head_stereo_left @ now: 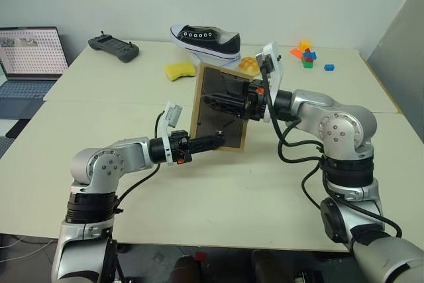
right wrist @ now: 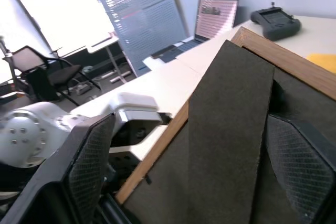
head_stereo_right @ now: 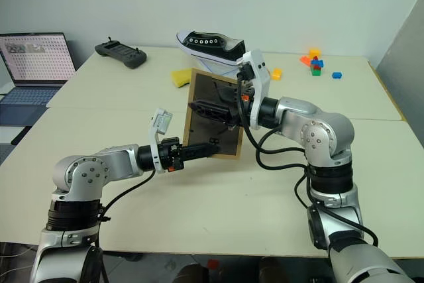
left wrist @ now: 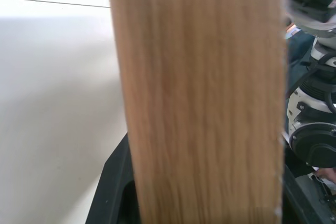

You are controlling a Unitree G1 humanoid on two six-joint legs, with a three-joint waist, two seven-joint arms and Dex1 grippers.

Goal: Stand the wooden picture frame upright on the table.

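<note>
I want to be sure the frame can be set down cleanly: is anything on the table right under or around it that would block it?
Nothing visible does. The wooden picture frame is gripped low down by the left gripper, over a bare stretch of the table. The yellow sponge and the shoe lie well behind it.

Both arms were built of rounded silver-grey housings joined by black rings, with small dark screws set in the round joint caps. Loose black cables looped from forearm to shoulder on each side. Each wrist carried a white block-shaped mount, possibly the camera bracket. The left hand [head_stereo_left: 211,141] and the right hand [head_stereo_left: 218,103] were black, the right one's finger pads [right wrist: 89,166] cross-hatched like mesh
</note>
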